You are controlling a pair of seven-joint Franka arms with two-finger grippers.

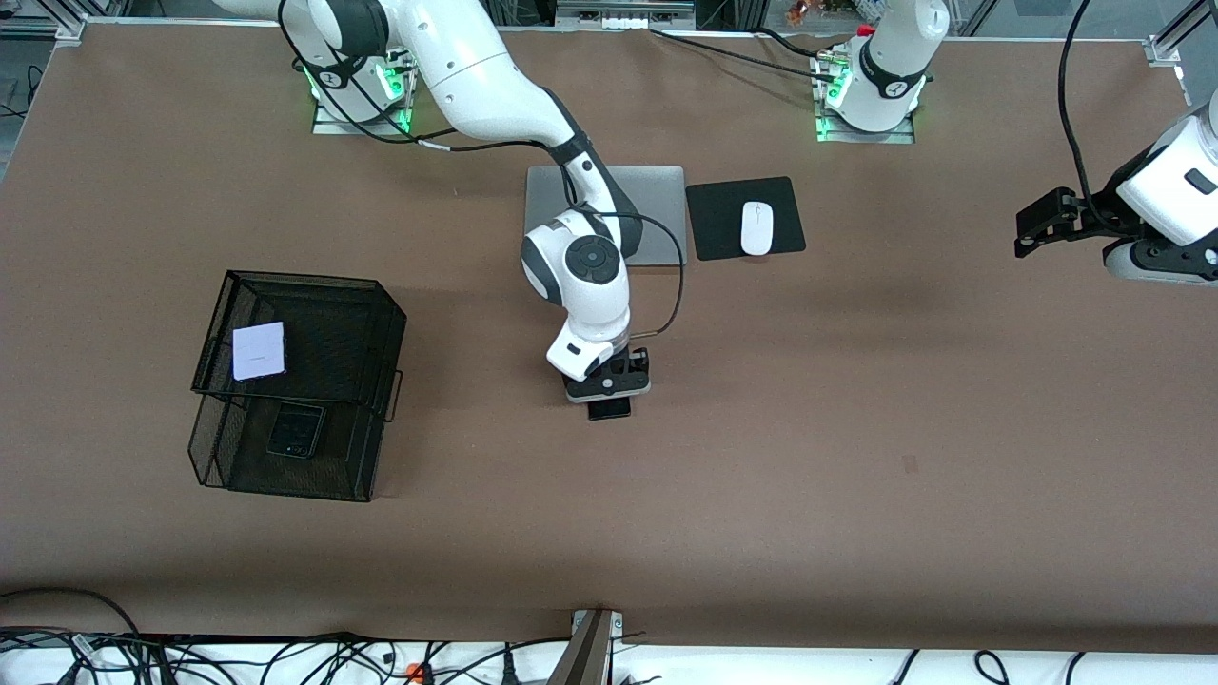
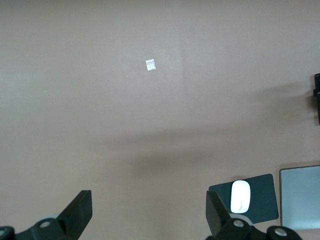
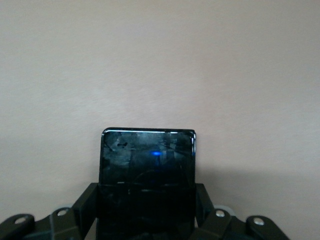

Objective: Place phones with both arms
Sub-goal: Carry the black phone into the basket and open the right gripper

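Observation:
My right gripper (image 1: 609,385) is down at the middle of the table, shut on the long black phone (image 1: 610,409), whose end sticks out toward the front camera. In the right wrist view the phone (image 3: 147,165) fills the space between the fingers of the right gripper (image 3: 146,200). A white squarish phone (image 1: 259,350) lies on the upper tier of a black mesh tray (image 1: 381,323). A black squarish phone (image 1: 295,430) lies on its lower tier. My left gripper (image 1: 1042,224) hangs open and empty over the left arm's end of the table; its fingers (image 2: 80,207) stand wide apart.
A grey laptop (image 1: 657,190) lies between the arm bases, partly under the right arm. Beside it a white mouse (image 1: 756,228) sits on a black pad (image 1: 714,219). A small pale scrap (image 2: 150,65) lies on the brown table.

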